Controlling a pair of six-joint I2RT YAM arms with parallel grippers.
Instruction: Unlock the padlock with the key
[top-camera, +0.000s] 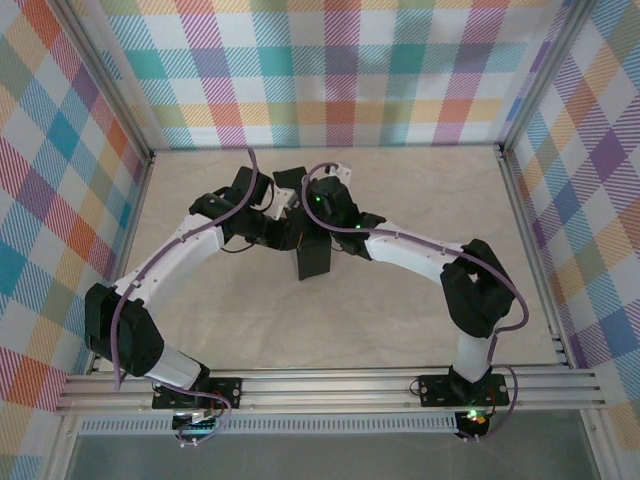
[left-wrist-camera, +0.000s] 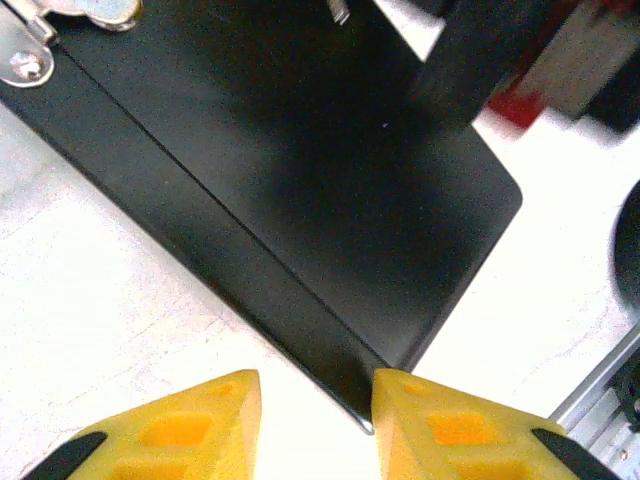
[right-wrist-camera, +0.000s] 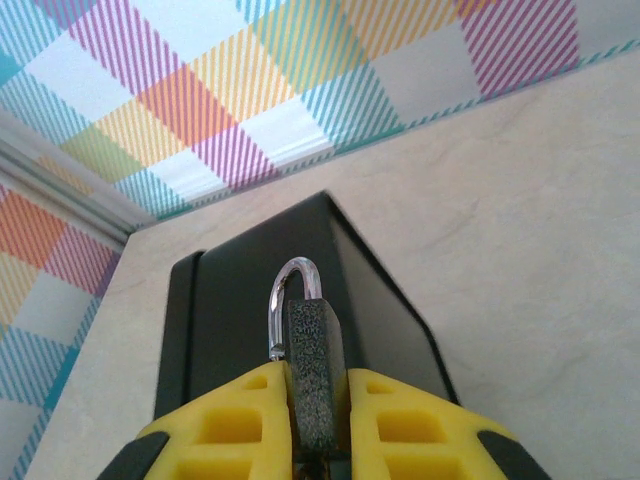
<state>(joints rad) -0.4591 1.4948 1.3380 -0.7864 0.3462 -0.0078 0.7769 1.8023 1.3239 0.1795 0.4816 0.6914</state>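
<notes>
Right end effector (right-wrist-camera: 318, 385): its yellow fingers are closed onto the padlock (right-wrist-camera: 314, 345), one finger pressing each flat side of the dark body.
Padlock: upright between the right fingertips, with its silvery loop (right-wrist-camera: 290, 285) rising past them. The loop's left leg runs down just outside the body's edge. I cannot tell whether that leg is seated.
Black box (right-wrist-camera: 230, 310): directly behind the right end effector and the padlock, standing on the tabletop (right-wrist-camera: 520, 260) near the plaid wall (right-wrist-camera: 250, 80). From above it shows as a dark block (top-camera: 313, 262) between the two arms.
Left end effector (left-wrist-camera: 315, 390): the yellow fingertips stand partly apart and nothing is gripped between them.
Box from the left wrist: its black face (left-wrist-camera: 300, 180) stretches ahead of the left fingers, with one rounded corner reaching down into the gap at the tips.
Hasp (left-wrist-camera: 25, 50): silvery fitting on the box, far ahead and left of the left end effector.
Grey metal sliver (left-wrist-camera: 338, 10): at the far edge ahead of the left fingers, too cut off to identify.
</notes>
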